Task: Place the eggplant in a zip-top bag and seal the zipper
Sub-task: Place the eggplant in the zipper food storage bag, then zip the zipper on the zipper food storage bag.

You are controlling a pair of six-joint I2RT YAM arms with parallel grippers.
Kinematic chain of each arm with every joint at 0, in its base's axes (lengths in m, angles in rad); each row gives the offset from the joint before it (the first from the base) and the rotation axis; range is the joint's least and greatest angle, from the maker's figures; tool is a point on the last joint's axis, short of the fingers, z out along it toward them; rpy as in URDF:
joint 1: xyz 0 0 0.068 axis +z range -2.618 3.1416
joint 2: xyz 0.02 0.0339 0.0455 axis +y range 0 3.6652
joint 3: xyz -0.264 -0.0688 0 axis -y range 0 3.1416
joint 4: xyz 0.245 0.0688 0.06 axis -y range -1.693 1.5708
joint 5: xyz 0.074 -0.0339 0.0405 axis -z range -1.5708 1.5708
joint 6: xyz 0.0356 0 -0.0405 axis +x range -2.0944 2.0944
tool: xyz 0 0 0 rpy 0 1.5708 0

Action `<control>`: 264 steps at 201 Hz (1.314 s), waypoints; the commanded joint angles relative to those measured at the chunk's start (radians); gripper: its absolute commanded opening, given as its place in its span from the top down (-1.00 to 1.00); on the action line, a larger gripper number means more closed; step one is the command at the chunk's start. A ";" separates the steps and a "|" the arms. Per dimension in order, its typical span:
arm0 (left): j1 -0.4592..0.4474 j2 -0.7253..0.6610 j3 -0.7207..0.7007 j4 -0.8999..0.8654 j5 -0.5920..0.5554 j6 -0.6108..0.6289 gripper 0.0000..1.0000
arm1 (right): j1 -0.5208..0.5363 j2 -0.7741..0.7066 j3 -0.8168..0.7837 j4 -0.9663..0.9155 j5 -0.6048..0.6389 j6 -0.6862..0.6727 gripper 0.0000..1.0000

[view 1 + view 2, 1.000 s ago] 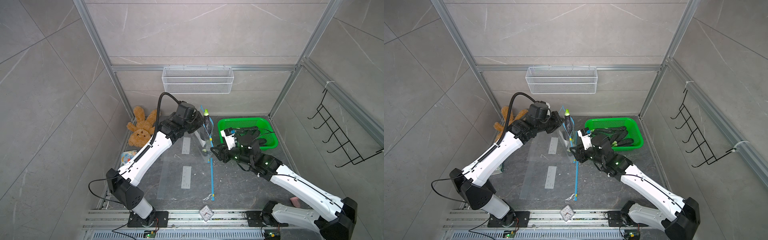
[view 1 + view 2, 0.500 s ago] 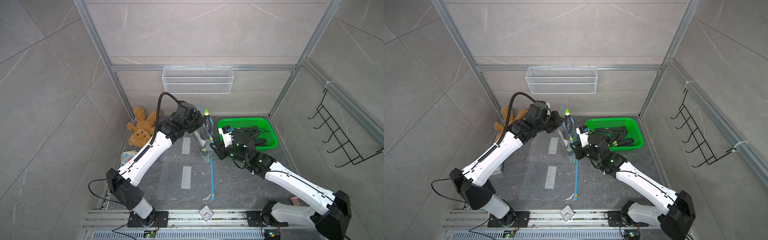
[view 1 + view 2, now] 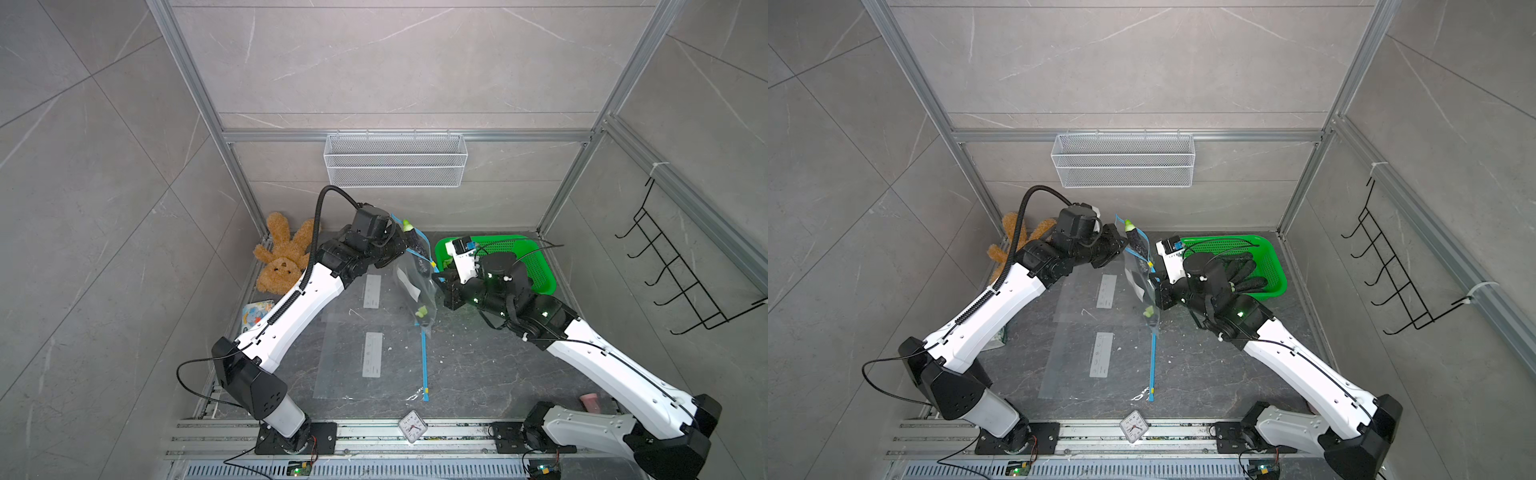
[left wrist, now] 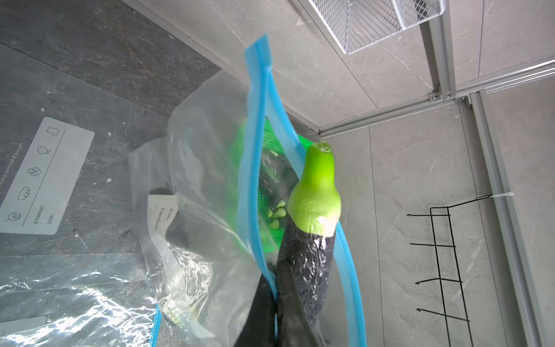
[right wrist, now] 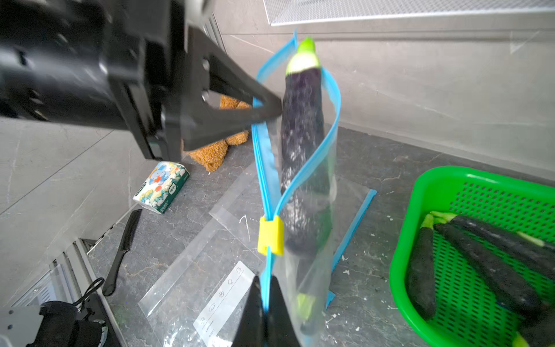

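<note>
Your left gripper point(image 5: 271, 112) is pressed together on one lip of the zip-top bag point(image 5: 309, 270) near its upper corner, which keeps the bag upright rather than slumped on the bench point(image 5: 390, 156). Your right gripper point(image 5: 265, 290) is clamped flat on the joined stretch of the blue zipper strip point(image 5: 332, 90), just below the yellow slider point(image 5: 270, 235). I judge that this second pinch is there to pull the track taut so the slider has a straight run.

The eggplant point(image 5: 301, 126) stands on end inside the bag, between the two parted lips, with its green stem cap poking out past the mouth. You will likely need it to sit lower before the zipper can close over it.

The bag film is thin, clear and glossy, and it creases wherever it is pulled. The strip is a stiffer band and bows into an open loop around the eggplant. The slider is a small, blocky, hard clip. The eggplant is long and slender, with dark skin flecked pale and a smooth, tapered stem. More eggplants lie in the perforated green basket point(image 5: 402, 240) alongside.
</note>
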 commanded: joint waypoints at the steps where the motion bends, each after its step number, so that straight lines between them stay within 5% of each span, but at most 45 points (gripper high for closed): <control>1: 0.010 -0.011 0.059 -0.047 -0.040 0.052 1.00 | 0.004 0.029 0.123 -0.197 0.024 -0.096 1.00; 26: 0.010 -0.014 0.078 -0.084 -0.064 0.069 1.00 | 0.002 0.076 0.236 -0.347 0.047 -0.163 1.00; 145: 0.011 -0.038 0.069 -0.085 -0.062 0.099 0.94 | -0.036 0.111 0.277 -0.436 -0.016 -0.232 1.00; 205: 0.011 -0.074 0.093 -0.070 -0.024 0.229 -0.42 | -0.063 0.124 0.308 -0.449 -0.060 -0.256 1.00; 234: 0.020 -0.116 0.123 -0.060 0.064 0.494 -0.60 | -0.077 0.153 0.374 -0.505 -0.078 -0.294 1.00; 264: 0.026 -0.152 0.148 -0.120 0.307 0.843 -0.60 | -0.085 0.180 0.438 -0.566 -0.101 -0.334 1.00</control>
